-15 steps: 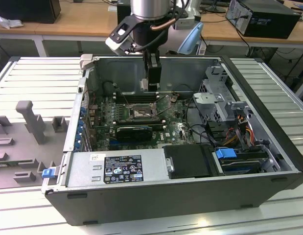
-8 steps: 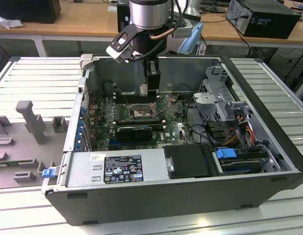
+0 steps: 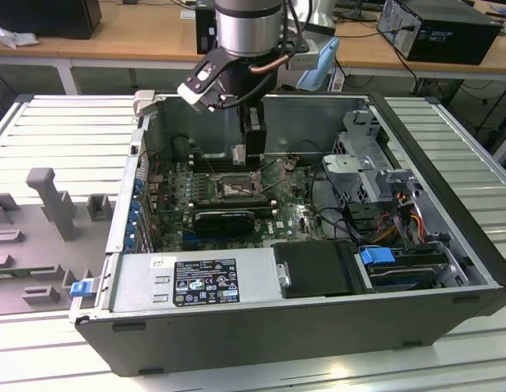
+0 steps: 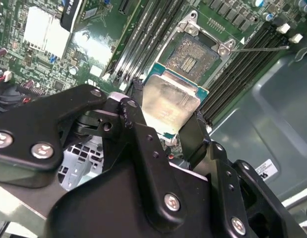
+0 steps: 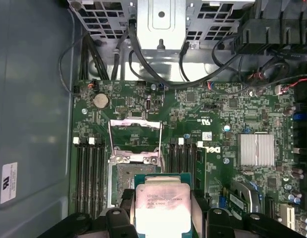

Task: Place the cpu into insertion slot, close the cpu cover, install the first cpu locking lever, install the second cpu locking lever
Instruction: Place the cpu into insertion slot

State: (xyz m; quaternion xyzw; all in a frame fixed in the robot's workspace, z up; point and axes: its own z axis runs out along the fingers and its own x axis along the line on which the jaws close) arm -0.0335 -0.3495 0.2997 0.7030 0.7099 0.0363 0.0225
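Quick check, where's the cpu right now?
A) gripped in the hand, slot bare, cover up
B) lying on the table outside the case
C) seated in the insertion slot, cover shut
A: in the first wrist view the cpu sits clamped in the hand, the insertion slot shows bare contacts, and the cpu cover stands open.

Open computer case (image 3: 302, 331) lies centre of the exterior view on the ribbed grey tabletop (image 3: 64, 131). Inside, the silver power supply (image 3: 195, 282) sits at six o'clock, with a black expansion card (image 3: 224, 219) at twelve o'clock of it on the green board (image 3: 175, 196). Metal drive cage (image 3: 359, 155) at two o'clock. Grey moulded tray (image 3: 40, 220) at nine o'clock of the case. In the first wrist view, a finned heatsink (image 5: 257, 149) and a coin battery (image 5: 100, 100) sit well apart.
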